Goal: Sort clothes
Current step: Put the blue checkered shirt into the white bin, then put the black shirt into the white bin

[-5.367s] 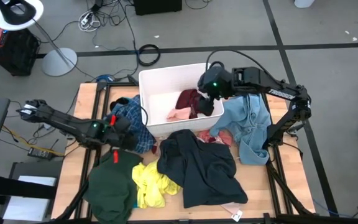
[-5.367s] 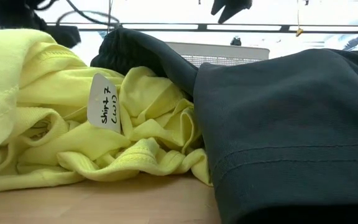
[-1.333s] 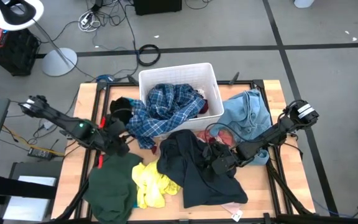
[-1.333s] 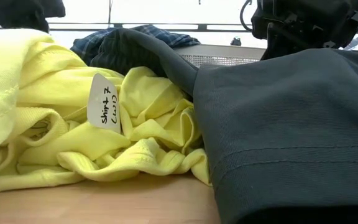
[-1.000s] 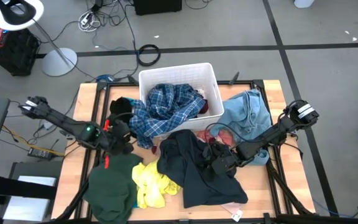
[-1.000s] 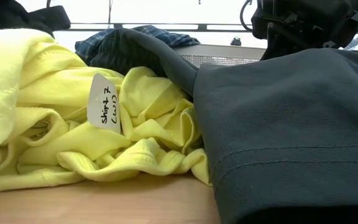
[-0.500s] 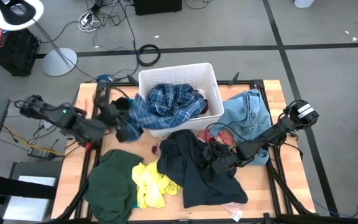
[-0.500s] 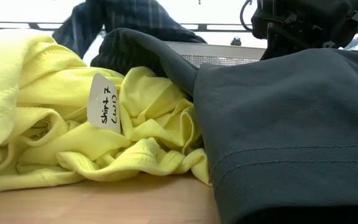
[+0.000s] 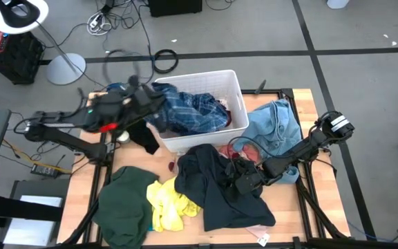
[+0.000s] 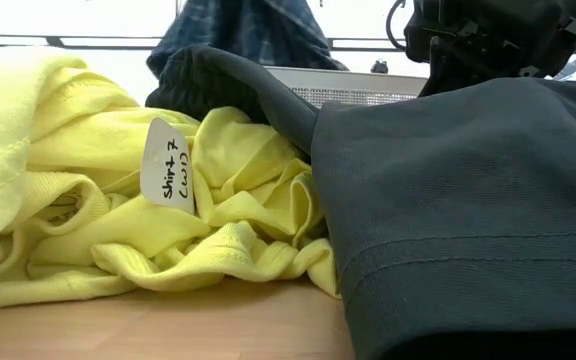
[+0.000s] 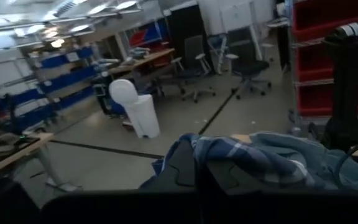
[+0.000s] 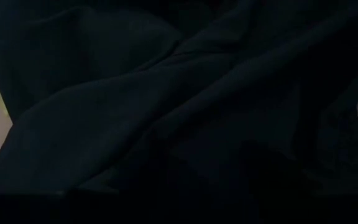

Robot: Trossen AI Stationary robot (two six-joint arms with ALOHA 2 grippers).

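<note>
A blue plaid shirt (image 9: 192, 111) fills the white bin (image 9: 235, 77) and spills over its left wall. My left gripper (image 9: 149, 104) is raised beside that wall and shut on the shirt's left end (image 10: 238, 30). A dark part (image 9: 146, 140) hangs below it. My right gripper (image 9: 244, 178) is low over the dark navy garment (image 9: 216, 194), which fills the right wrist view (image 12: 166, 106). Its jaws stand open, and I cannot tell if it touches the cloth. A yellow shirt (image 10: 218, 220) with a paper tag (image 10: 166, 165) and a dark green garment (image 9: 126, 204) lie at the near left. My left gripper pinches a bunched part of the plaid shirt (image 11: 229, 167) between its two fingers (image 11: 182, 169), at the end outside the bin. That end is lifted clear of the table. The rest of the shirt trails into the bin, and some cloth hangs below the fingers.
A light blue denim piece (image 9: 275, 131) lies right of the bin, with pink cloth (image 9: 251, 153) beside it. Bare wood shows between the bin and the green garment (image 9: 161, 164). Cables and a lamp stand lie on the floor beyond the table.
My left gripper has gone up and toward the far edge, from the table left of the bin to above the bin's left wall. It carries the plaid shirt's outer end, now off the table; another part, before on the table too, is now in the bin. The green garment now lies uncovered.
</note>
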